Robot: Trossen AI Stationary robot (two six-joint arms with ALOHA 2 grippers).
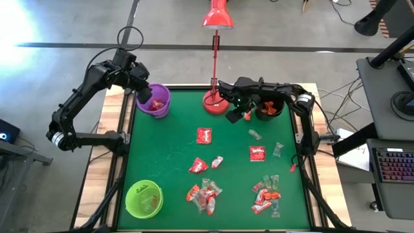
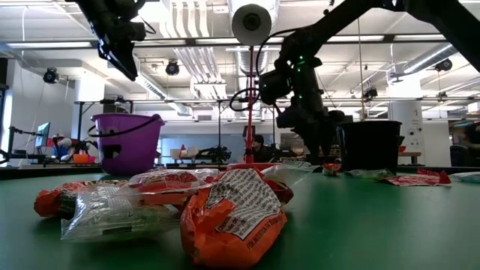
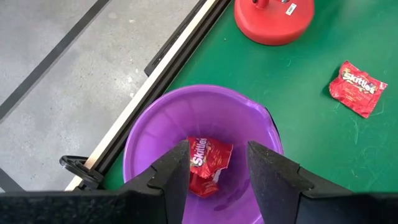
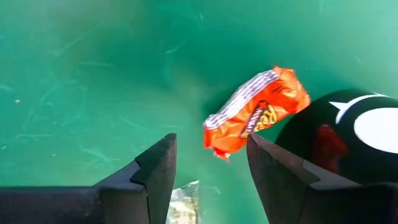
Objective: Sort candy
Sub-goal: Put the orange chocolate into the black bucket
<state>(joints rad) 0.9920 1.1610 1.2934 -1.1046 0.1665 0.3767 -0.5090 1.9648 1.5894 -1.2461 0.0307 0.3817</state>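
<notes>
My left gripper (image 3: 217,149) hangs open above the purple bucket (image 3: 205,118) at the table's far left (image 1: 155,101); red candy packets (image 3: 210,158) lie on the bucket's floor. My right gripper (image 4: 211,140) is open near the far edge (image 1: 234,115), between the red lamp base (image 1: 213,100) and the black bucket (image 1: 270,109). An orange candy packet (image 4: 258,111) shows just past its fingertips, beside the black bucket (image 4: 348,149); whether it lies on the mat or is in the air I cannot tell. More candy lies loose on the green mat (image 1: 204,135), (image 1: 257,153), with heaps near the front (image 1: 204,194), (image 1: 266,194).
A green bucket (image 1: 143,198) stands at the near left corner. The red lamp's pole (image 1: 214,61) rises from its base at the far edge, close to my right arm. A clear-wrapped sweet (image 4: 183,202) lies under my right gripper. In the low view a candy heap (image 2: 232,214) fills the foreground.
</notes>
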